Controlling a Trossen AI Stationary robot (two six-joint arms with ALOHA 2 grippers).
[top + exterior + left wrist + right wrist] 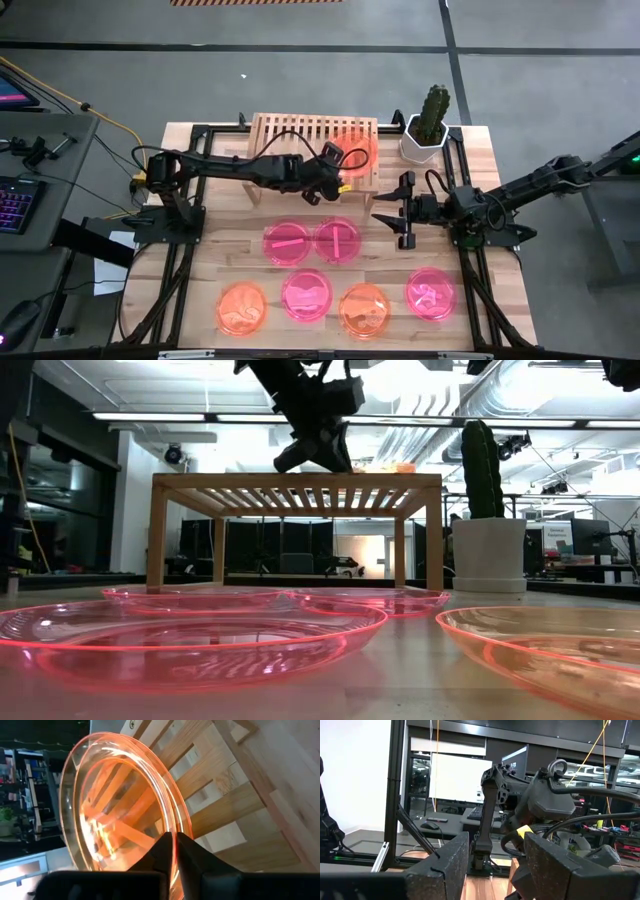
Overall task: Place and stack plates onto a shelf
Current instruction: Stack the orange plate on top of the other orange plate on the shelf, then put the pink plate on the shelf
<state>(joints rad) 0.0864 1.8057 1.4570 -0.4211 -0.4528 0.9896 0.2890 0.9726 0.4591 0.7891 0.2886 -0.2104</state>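
An orange plate point(358, 148) is over the right half of the light-wood shelf point(290, 135), and my left gripper point(335, 168) is shut on its rim. In the low view the plate point(388, 467) shows as a thin orange sliver right on the shelf's top point(297, 483), with the left gripper point(315, 452) beside it. My right gripper point(390, 212) stands open and holds nothing. It hovers over the table to the right of the shelf and also shows in the right wrist view point(495, 865). Several more pink and orange plates lie flat on the tabletop, among them a pink one point(288, 241) and an orange one point(241, 307). My left gripper pinches the orange plate's rim point(175, 851) between its two fingers, on the plate's near left side. The fingers slant down from the table's left and near side. The plate sits over the shelf's slats, tilted a little; whether its far part rests on them I cannot tell.
A cactus in a white pot point(425, 132) stands just right of the shelf. Two pink plates point(337, 238) lie side by side at mid-table, with a row of several plates point(364, 309) along the near edge. The shelf's left half point(285, 140) is bare.
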